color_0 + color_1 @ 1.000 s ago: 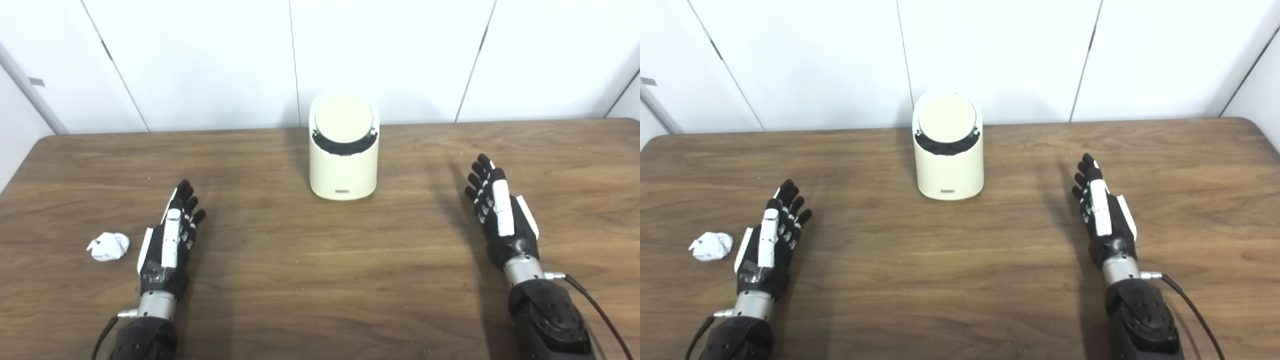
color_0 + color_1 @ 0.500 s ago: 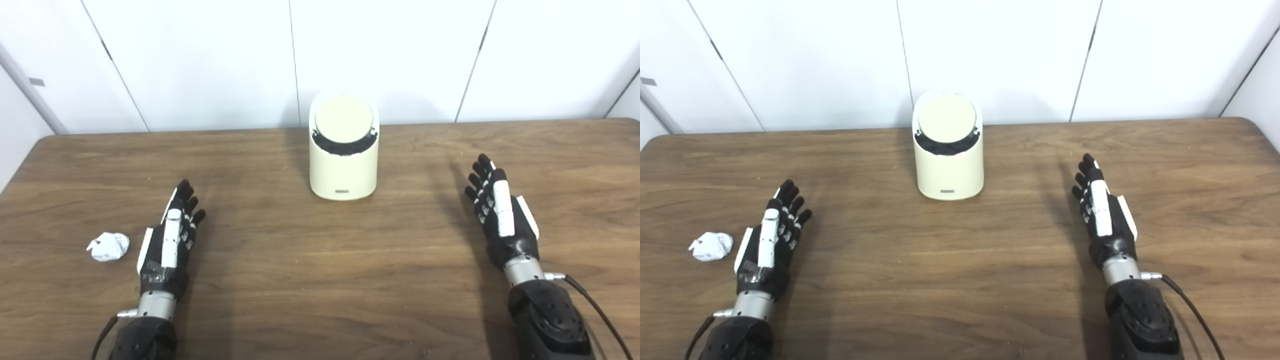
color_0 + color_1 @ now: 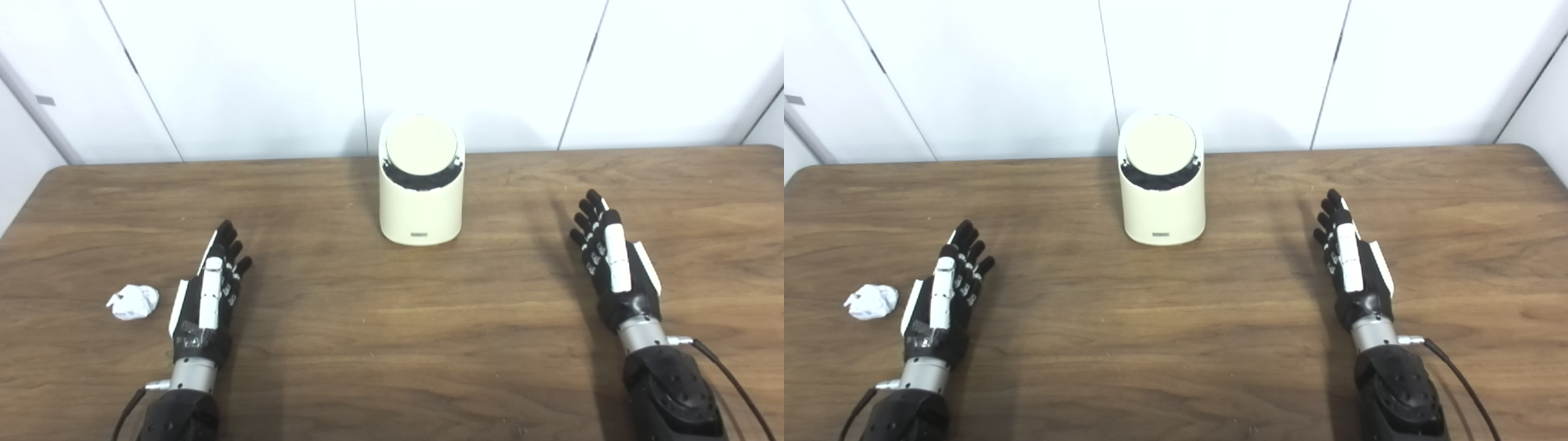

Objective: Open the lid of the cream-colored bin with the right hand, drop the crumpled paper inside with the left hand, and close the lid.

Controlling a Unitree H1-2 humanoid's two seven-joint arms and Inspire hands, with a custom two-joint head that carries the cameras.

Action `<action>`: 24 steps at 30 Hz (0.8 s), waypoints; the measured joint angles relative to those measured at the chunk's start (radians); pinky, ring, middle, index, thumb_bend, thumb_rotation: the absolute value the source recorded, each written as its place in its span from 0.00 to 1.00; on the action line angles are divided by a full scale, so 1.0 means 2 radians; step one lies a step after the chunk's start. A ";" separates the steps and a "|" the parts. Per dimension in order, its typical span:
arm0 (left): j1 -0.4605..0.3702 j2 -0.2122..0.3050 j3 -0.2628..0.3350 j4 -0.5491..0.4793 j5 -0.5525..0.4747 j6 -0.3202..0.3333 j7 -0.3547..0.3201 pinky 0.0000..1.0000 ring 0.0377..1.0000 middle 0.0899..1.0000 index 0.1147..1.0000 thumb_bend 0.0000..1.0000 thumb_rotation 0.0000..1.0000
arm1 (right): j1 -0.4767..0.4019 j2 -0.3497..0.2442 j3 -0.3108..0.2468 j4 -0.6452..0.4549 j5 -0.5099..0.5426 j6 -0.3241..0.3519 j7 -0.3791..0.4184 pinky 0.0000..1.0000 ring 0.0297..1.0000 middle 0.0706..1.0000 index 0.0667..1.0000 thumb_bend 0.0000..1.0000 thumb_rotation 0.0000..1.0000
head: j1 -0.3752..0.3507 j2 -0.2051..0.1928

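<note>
A brown wooden table (image 3: 367, 343) stands before white wall panels. The left hand (image 3: 208, 294) lies low over the table, fingers straight and spread, holding nothing; the crumpled paper (image 3: 133, 302) sits just beside it on its outer side, apart from it. The right hand (image 3: 615, 266) is likewise flat and empty. The cream-colored bin (image 3: 420, 199) stands ahead of and between both hands, its round lid (image 3: 421, 144) shut.

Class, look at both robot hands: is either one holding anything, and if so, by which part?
Nothing is held. The left hand and right hand are both open, fingers extended. The crumpled paper lies on the table, apart from the left hand.
</note>
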State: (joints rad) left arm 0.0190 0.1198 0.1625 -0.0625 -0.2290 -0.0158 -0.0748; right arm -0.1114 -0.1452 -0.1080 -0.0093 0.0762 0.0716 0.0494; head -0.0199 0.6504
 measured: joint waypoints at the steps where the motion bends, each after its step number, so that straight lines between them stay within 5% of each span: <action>1: 0.000 0.000 0.000 0.001 0.000 -0.002 0.000 1.00 1.00 1.00 1.00 0.46 0.91 | -0.001 -0.004 0.001 0.000 -0.007 0.001 -0.001 0.94 0.95 0.96 0.94 0.61 0.73 | 0.000 -0.007; 7: 0.000 0.000 0.000 0.006 0.000 -0.010 0.000 1.00 1.00 1.00 1.00 0.45 0.92 | -0.022 -0.007 0.001 -0.007 -0.023 0.030 -0.013 0.93 0.94 0.95 0.92 0.73 0.53 | -0.001 -0.014; 15: -0.002 -0.001 -0.002 0.008 0.002 -0.011 0.000 1.00 1.00 1.00 1.00 0.45 0.93 | -0.085 -0.030 0.022 -0.012 -0.091 0.040 -0.025 0.95 0.92 0.93 0.91 0.87 0.49 | -0.005 -0.022; 24: -0.002 -0.001 -0.004 0.010 0.011 -0.015 0.000 1.00 1.00 1.00 1.00 0.43 0.96 | -0.117 -0.041 0.036 -0.020 -0.119 0.055 -0.021 0.92 0.94 0.92 0.90 0.88 0.48 | -0.005 -0.028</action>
State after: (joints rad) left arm 0.0148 0.1186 0.1552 -0.0431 -0.2063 -0.0466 -0.0750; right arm -0.3461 -0.2272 -0.0356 -0.0488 -0.1613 0.1813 0.0068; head -0.0307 0.5937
